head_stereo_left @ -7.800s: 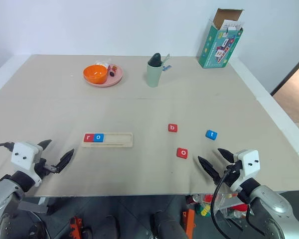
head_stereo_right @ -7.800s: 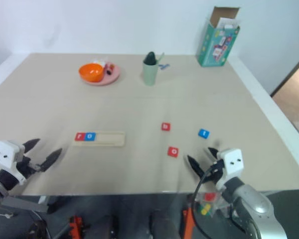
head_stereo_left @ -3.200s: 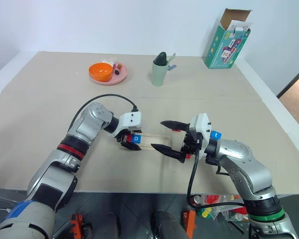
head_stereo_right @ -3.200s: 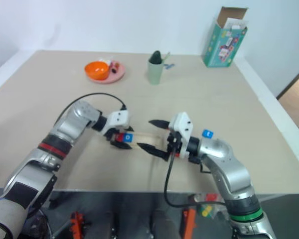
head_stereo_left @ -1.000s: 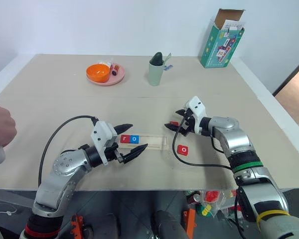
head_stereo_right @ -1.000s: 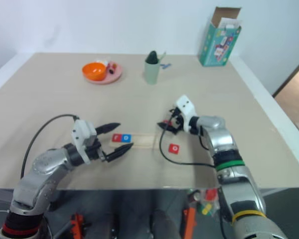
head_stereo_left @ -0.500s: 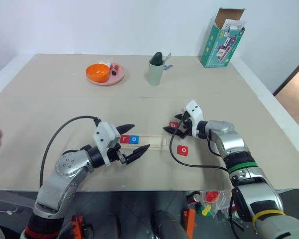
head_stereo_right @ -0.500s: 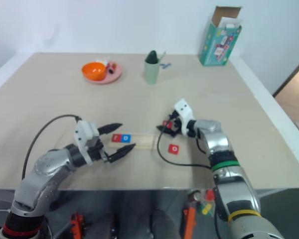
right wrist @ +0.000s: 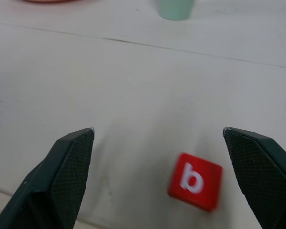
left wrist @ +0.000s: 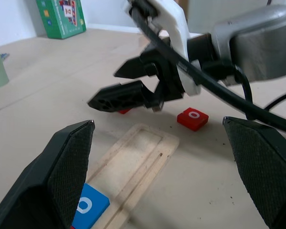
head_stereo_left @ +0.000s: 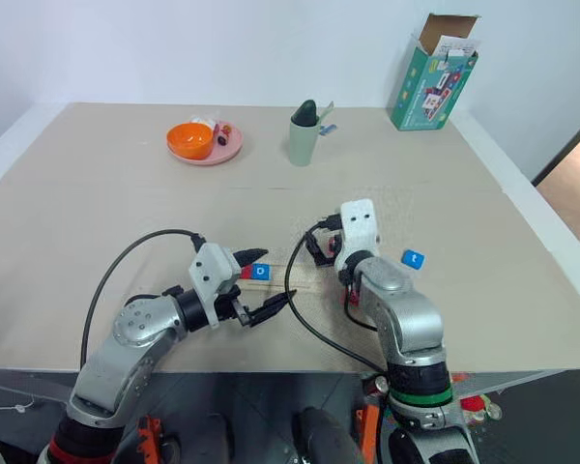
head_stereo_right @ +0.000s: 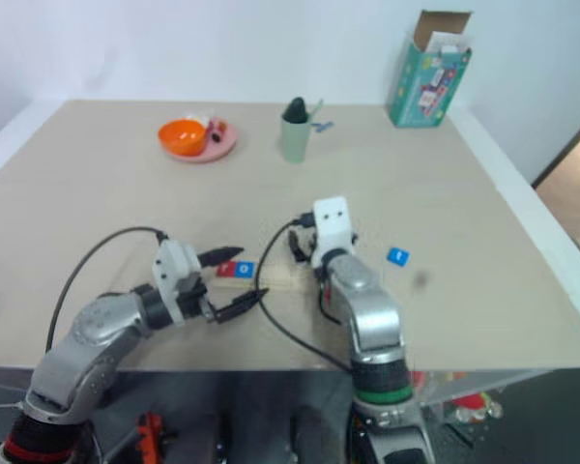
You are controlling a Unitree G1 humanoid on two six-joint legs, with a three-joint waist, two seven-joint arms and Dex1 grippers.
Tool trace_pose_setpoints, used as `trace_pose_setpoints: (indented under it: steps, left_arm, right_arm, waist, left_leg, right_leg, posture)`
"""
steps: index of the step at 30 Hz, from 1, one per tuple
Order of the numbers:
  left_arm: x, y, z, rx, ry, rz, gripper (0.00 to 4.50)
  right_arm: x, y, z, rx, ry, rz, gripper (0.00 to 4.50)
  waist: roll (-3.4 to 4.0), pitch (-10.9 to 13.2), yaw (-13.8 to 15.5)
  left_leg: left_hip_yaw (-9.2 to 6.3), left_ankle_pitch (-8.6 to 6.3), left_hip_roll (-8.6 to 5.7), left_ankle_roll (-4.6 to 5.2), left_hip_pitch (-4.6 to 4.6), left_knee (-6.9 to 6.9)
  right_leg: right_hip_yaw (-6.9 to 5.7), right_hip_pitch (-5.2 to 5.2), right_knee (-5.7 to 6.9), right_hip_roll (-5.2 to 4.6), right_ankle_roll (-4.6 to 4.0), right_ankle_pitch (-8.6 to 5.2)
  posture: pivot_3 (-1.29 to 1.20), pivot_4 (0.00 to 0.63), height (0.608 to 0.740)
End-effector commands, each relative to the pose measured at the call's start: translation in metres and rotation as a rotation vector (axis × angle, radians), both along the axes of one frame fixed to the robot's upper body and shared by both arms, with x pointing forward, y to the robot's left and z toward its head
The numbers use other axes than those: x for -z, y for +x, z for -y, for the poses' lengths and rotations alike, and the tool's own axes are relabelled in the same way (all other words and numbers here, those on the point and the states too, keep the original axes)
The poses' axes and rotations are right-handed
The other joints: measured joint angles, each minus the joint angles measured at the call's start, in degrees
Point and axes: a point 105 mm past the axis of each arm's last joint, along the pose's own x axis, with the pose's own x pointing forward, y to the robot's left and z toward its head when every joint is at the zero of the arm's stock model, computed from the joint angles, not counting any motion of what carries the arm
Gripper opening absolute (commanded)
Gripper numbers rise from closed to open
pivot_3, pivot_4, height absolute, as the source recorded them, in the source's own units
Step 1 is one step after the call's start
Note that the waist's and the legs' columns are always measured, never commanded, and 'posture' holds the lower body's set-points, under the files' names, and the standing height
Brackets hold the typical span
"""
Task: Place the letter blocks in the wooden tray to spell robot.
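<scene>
Our right gripper has its jaws spread wide and holds nothing; between the two fingers the red b block lies flat on the table, so we judge the hand is lined up to straddle that tile, the next letter the word needs. Our left gripper is likewise spread and empty, hovering low over the near end of the wooden tray, probably to steady it or to stay ready beside it while the other hand fetches. In the tray the blue o block sits in the groove, with a red tile just beside it on its left, largely hidden by the left gripper, so we cannot read its letter; the rest of the groove is bare, which leaves room for three more. The red o block rests on the table just past the tray's open end, under the right arm, and the blue t block lies further to the right, well apart from the tray, both waiting their turn.
</scene>
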Motion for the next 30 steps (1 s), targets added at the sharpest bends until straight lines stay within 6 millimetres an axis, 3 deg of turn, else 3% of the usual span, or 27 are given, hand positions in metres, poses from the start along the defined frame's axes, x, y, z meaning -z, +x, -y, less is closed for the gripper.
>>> trace_pose_setpoints:
  steps: [1,7,19,30]
  left_arm:
    - [-0.017,-0.003,0.001,0.024,-0.040,0.065,4.47]
    - [-0.011,-0.003,-0.001,0.035,0.013,0.078,4.47]
    - [-0.005,-0.008,0.002,0.041,0.025,0.060,4.47]
    - [-0.002,-0.008,0.004,0.037,0.032,0.057,4.47]
  right_arm:
    - [-0.010,0.000,0.013,0.092,0.004,0.042,4.50]
    - [0.005,0.007,0.027,0.213,0.073,-0.036,4.50]
    - [0.000,0.008,0.004,0.146,0.127,-0.036,4.50]
    - [0.014,0.014,0.000,0.131,0.169,-0.103,4.50]
  waist:
    - [0.00,0.0,0.0]
    - [0.00,0.0,-0.2]
    - [0.00,0.0,-1.4]
    - [0.00,0.0,-1.6]
  left_leg:
    - [0.01,0.05,0.00,-0.09,0.00,0.00]
    - [0.00,0.09,0.01,-0.12,0.02,-0.01]
    - [-0.09,0.08,0.03,-0.12,0.00,-0.16]
    - [-0.09,0.08,0.03,-0.12,0.00,-0.16]
  right_leg:
    - [0.01,0.00,0.00,-0.01,-0.01,0.00]
    - [0.00,-0.01,-0.02,0.03,-0.05,0.05]
    - [-0.10,-0.02,-0.03,0.03,0.10,0.05]
    - [-0.09,-0.02,-0.04,0.03,0.00,0.00]
  posture:
    - [0.00,0.150,0.740]
    - [0.00,0.150,0.740]
    - [0.00,0.150,0.740]
    - [0.00,0.150,0.740]
